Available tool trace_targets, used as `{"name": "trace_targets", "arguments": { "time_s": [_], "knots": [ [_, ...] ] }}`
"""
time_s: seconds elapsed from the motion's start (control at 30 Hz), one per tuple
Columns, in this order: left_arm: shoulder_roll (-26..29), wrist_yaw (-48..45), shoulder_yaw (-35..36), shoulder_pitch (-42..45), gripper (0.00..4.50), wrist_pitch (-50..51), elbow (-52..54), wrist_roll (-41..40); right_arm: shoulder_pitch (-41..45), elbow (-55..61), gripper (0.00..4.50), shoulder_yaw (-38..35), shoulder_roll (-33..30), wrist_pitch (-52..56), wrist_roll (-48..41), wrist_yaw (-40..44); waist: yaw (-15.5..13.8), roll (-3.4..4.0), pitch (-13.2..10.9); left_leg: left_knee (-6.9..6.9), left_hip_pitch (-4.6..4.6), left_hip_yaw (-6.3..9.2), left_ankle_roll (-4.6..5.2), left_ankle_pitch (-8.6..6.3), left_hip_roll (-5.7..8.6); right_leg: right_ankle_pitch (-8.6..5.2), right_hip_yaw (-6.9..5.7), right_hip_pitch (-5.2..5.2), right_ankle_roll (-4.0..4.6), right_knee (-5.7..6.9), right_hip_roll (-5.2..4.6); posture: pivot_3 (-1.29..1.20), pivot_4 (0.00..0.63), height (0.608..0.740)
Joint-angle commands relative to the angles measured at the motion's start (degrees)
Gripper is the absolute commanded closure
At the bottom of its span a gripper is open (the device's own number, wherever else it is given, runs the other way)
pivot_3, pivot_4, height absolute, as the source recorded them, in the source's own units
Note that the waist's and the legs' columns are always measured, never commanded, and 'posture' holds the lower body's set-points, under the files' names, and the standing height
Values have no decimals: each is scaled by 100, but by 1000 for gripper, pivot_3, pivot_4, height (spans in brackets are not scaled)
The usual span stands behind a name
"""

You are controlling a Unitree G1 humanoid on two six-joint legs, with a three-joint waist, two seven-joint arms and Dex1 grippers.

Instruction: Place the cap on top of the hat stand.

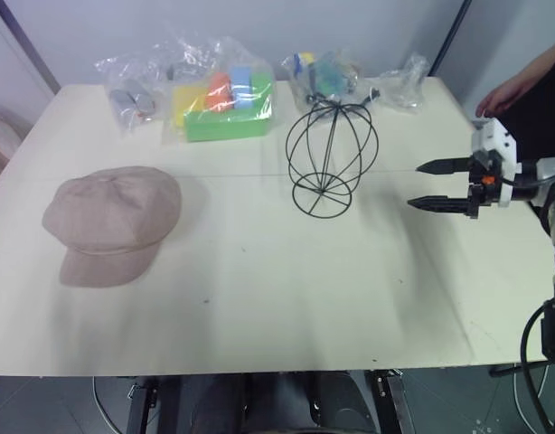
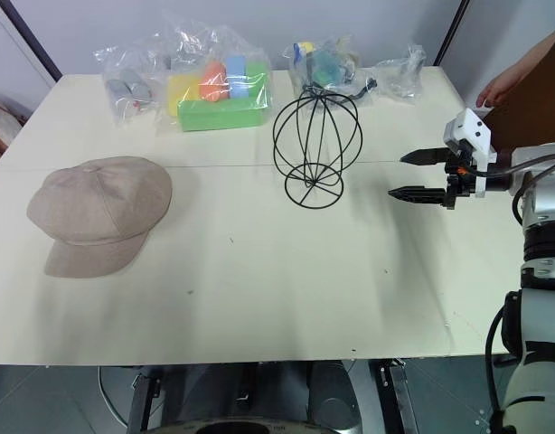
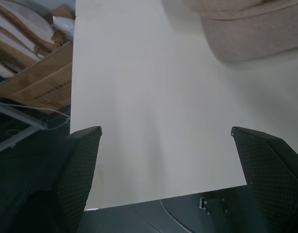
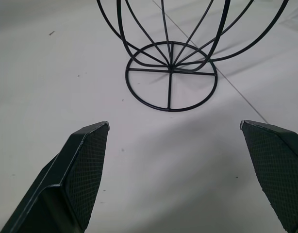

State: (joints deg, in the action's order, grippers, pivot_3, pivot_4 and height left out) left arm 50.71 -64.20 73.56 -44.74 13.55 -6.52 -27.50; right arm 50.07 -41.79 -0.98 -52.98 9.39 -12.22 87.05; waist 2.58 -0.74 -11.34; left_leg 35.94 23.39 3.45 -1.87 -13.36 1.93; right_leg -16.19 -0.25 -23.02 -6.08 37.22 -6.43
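The beige cap (image 1: pixel 110 221) lies flat on the left part of the white table (image 1: pixel 259 298), its brim toward the near edge. The black wire hat stand (image 1: pixel 330 154) stands upright mid-table, with nothing on it. To its right my right gripper (image 1: pixel 414 185) hovers open and empty, pointing at the stand from a short gap. In the right wrist view the stand's ring base (image 4: pixel 171 73) lies ahead of that gripper (image 4: pixel 174 124). My left gripper (image 3: pixel 166 129) is open and empty over the table's near left edge, with the cap (image 3: pixel 251 29) ahead of it.
Along the table's far edge sit a green tray of coloured blocks in plastic (image 1: pixel 225 107) and several clear bags (image 1: pixel 133 90). A person's hand (image 1: pixel 508 90) rests at the far right corner. Cardboard (image 3: pixel 37 82) lies on the floor past the left edge.
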Motion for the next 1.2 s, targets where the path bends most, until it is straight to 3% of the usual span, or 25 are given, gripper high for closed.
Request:
{"name": "trace_targets", "arguments": {
  "time_s": [0.03,0.47,0.63,0.77,0.93,1.07,1.13,1.2],
  "knots": [
    [92,-1,322,-86,0,31,54,-26,116,244,66,-189,-136,47,-146,91,0,0,0,0,0,0,0,0,0,0,0,-1,0,0,0,0,150,740],
    [187,4,289,49,0,311,218,-154,49,419,66,-199,-134,444,-182,80,0,0,0,0,0,-1,0,0,-1,0,1,-2,0,0,0,0,150,740],
    [130,5,99,228,0,557,1205,-337,-36,633,66,-168,-132,369,-228,271,-14,-1,0,2,1,-1,0,0,-1,0,2,0,0,0,0,0,150,740],
    [-61,-72,-231,132,0,603,2467,-307,-384,1731,66,-215,-281,1126,-804,538,-12,-1,0,6,2,-3,2,-1,-1,1,6,2,-2,0,-1,0,150,740],
    [-371,132,-1034,-75,0,-313,3191,853,-1089,3465,66,-410,-461,2149,-1707,520,-6,0,0,3,2,-10,8,-5,-6,1,9,0,-2,-1,4,0,150,740],
    [-479,756,-2243,-58,0,-1838,2909,2576,-1537,4450,66,-642,-439,2561,-2145,236,-43,-1,1,8,1,-15,9,-6,-14,0,9,4,1,-5,16,0,150,740],
    [-485,1322,-2699,262,0,-2213,2629,3213,-1633,4719,66,-727,-438,2732,-2306,67,-78,-1,1,13,0,-16,10,-6,-16,1,10,9,4,-11,19,0,150,740],
    [-476,2494,-3334,1020,0,-2656,2071,4224,-1723,4961,66,-853,-431,2894,-2482,-116,-175,-4,4,19,0,-14,10,-6,-20,4,9,11,8,-12,23,0,150,740]
  ]
}}
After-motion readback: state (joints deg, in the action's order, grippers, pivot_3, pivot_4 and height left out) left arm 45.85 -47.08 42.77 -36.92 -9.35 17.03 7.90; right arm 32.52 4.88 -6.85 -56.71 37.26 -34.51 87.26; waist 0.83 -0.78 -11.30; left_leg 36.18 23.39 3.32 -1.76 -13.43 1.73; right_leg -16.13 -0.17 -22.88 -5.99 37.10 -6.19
